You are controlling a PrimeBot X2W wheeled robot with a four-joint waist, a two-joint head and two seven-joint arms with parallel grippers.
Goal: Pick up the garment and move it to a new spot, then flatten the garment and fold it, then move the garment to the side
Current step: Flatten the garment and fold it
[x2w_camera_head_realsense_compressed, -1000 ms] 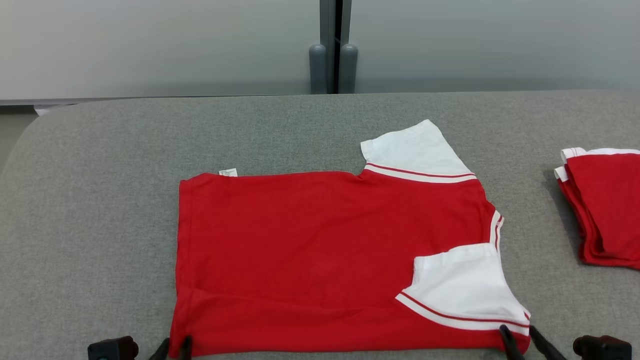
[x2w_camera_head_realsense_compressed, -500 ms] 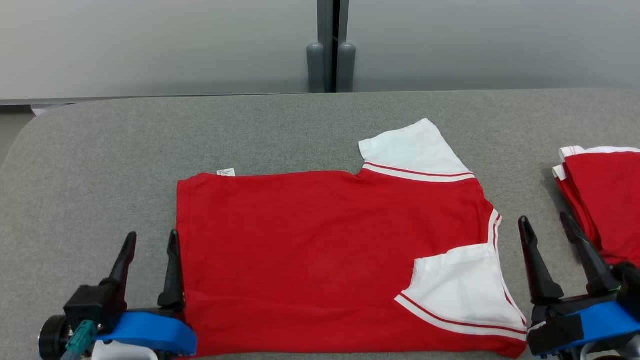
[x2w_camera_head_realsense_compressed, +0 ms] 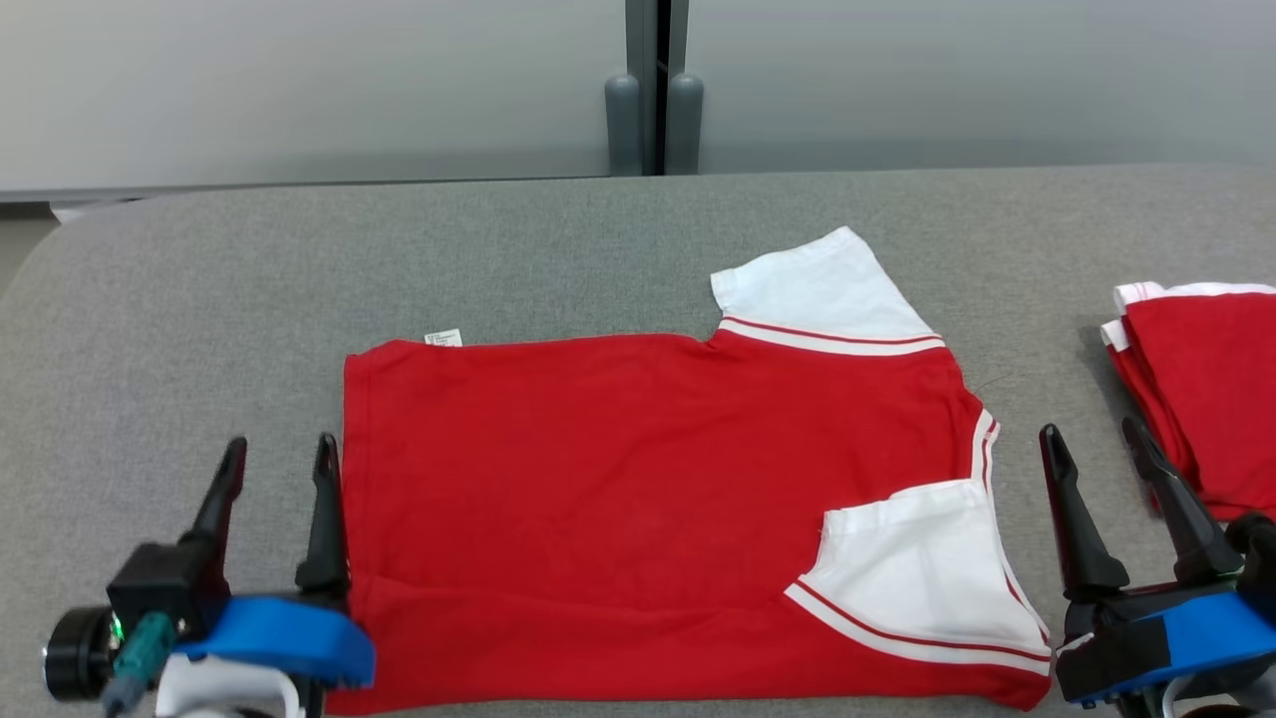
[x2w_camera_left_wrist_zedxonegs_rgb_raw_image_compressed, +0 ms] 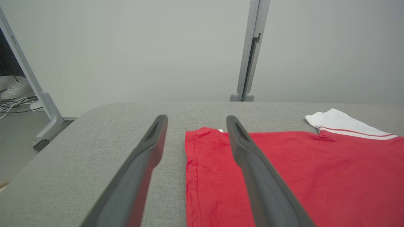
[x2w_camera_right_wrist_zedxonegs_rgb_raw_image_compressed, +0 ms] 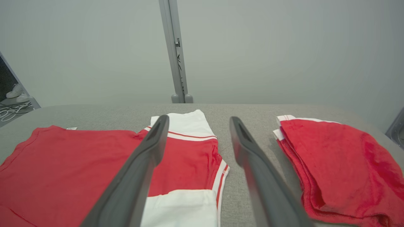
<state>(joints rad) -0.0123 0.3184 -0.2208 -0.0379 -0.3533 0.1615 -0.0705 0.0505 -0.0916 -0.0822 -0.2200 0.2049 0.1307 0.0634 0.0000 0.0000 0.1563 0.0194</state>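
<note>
— Where is the red T-shirt (x2w_camera_head_realsense_compressed: 638, 499) lying?
— Flat on the grey padded table (x2w_camera_head_realsense_compressed: 299, 259), toward the near edge, hem to the left and neckline to the right. The far white sleeve (x2w_camera_head_realsense_compressed: 817, 289) sticks out. The near sleeve (x2w_camera_head_realsense_compressed: 917, 568) is turned in over the red body.
— And the arms?
— The left gripper (x2w_camera_head_realsense_compressed: 280, 442) stands just beside the hem at the near left. The right gripper (x2w_camera_head_realsense_compressed: 1089, 429) is just beside the neckline end, between shirt and stack. Both have fingers spread wide, with nothing between them.
— How will the shirt handle?
— I'd judge it a light, soft knit that sags and creases wherever it goes unsupported and drags on the cloth cover. Pinch through all layers at the hem corner on the left and the shoulder on the right, then lift evenly.
— Any bin or tray?
— The stack of folded red garments (x2w_camera_head_realsense_compressed: 1211, 389) lies straight on the table at the right, in no bin or tray.
</note>
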